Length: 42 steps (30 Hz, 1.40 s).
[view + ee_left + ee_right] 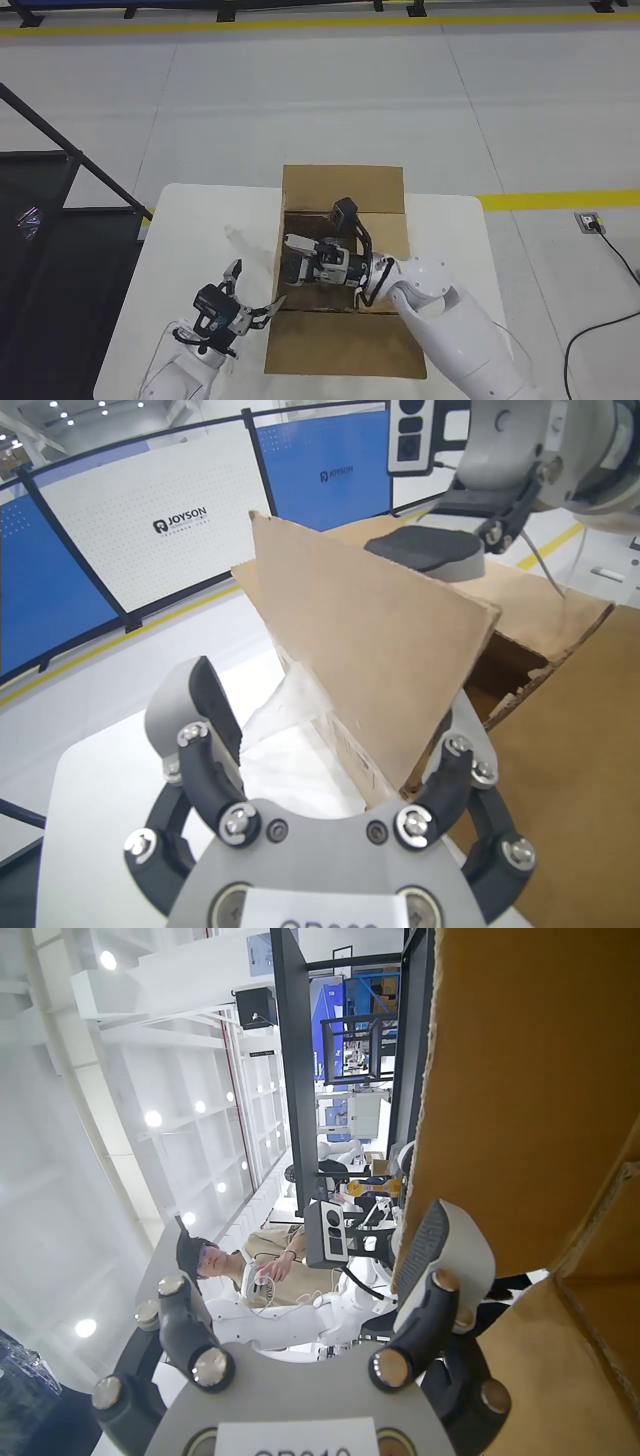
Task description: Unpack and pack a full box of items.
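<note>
Two grippers are placed at one side flap of an open cardboard box (343,188), which is set at the middle of a white table (190,225). Judged from the task, unpacking is at its first step, the opening of the flaps. The inside of the box is dark and its contents cannot be made out.

The flaps at 12 and 6 o'clock are laid flat outward. The side flap (370,640) at 9 o'clock is stood nearly upright.

The right gripper (287,262), extended across the opening from 4 o'clock, is spread wide and nothing is held in it. One ribbed finger pad (422,1248) is set against the flap, or just beside it.

The left gripper (258,284), at 8 o'clock of the box, is likewise spread wide and empty. The flap's near corner is placed between its fingers, and contact cannot be told.

Some crumpled clear film (235,236) is seen on the table at 10 o'clock of the box.

Next, the flap would likely need to be pushed outward and down, so that the opening is freed for reaching in.
</note>
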Tool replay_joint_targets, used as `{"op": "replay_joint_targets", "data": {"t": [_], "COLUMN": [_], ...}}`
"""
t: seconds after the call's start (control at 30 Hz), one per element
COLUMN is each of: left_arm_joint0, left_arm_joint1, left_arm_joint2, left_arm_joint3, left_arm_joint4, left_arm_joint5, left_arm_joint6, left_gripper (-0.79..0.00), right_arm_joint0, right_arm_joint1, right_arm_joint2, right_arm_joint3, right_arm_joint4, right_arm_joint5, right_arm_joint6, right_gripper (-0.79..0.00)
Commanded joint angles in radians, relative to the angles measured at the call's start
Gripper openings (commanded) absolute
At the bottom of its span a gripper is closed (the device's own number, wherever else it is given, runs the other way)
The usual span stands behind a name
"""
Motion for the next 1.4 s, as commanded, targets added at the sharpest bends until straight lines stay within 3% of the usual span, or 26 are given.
{"op": "replay_joint_targets", "data": {"t": [0.0,0.2,0.53,0.73,1.1,1.37], "left_arm_joint0": [0.0,0.031,0.085,0.096,0.067,0.054], "left_arm_joint1": [-0.001,-0.001,0.001,0.002,-0.001,-0.004], "left_arm_joint2": [-0.002,-0.027,-0.126,-0.177,-0.189,-0.18], "left_arm_joint3": [0.001,-0.005,0.006,0.044,0.131,0.151], "left_arm_joint4": [-0.007,-0.005,-0.065,-0.098,-0.129,-0.125], "left_arm_joint5": [0.007,0.038,0.076,0.074,0.044,0.048], "left_arm_joint6": [0.003,0.013,0.03,0.031,-0.002,-0.021], "left_gripper": [0.0,0.0,0.0,0.0,0.0,0.0], "right_arm_joint0": [0.001,-0.029,-0.251,-0.321,-0.337,-0.384], "right_arm_joint1": [-0.001,0.007,0.069,0.089,0.102,0.111], "right_arm_joint2": [-0.001,0.042,0.293,0.381,0.425,0.475], "right_arm_joint3": [0.004,-0.032,-0.255,-0.291,-0.294,-0.336], "right_arm_joint4": [0.0,-0.014,-0.032,-0.024,0.002,-0.004], "right_arm_joint5": [-0.002,-0.049,-0.11,-0.103,-0.101,-0.137], "right_arm_joint6": [0.002,-0.001,0.05,0.066,0.083,0.034], "right_gripper": [0.0,0.0,0.0,0.0,0.0,0.0]}}
